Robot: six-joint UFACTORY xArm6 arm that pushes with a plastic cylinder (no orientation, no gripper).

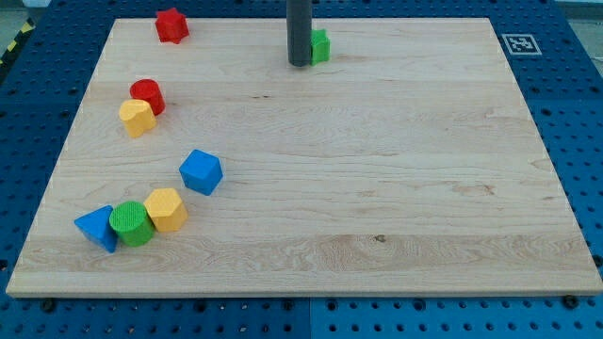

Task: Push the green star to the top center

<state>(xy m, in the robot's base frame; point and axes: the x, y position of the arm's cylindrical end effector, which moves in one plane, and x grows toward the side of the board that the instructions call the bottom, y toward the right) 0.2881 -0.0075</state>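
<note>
1. While the green star point(321, 45) sits near the top centre of the counter point(377, 188), just right of the middle line, you have little travel left, so keep any further push short and slow.
2. Your tool is a bare dark rod with nothing to clench or release. Its tip point(300, 64) stands at the star's left side, touching it or very nearly so, and the rod hides part of the star.
3. From that side, a push sends the star toward the frame's right, away from centre. Judge first whether it already counts as placed; if it needs a nudge left, bring the tip round to its right side.
4. Approach the block squarely. A star has points, and an off-centre contact will likely spin it rather than slide it.
5. Watch the counter's top edge: the star lies close to it, so avoid any upward component that could tip it off.
6. No containers show anywhere in the frame, so nothing is held in one.
7. The other blocks lie well apart from your work: a red star point(171, 25) at upper left; a red cylinder point(148, 95) and yellow block point(138, 117) touching at left; a blue block point(202, 171) lower down; and a blue triangle point(97, 228), green cylinder point(132, 223) and second yellow block point(167, 209) clustered at lower left.
</note>
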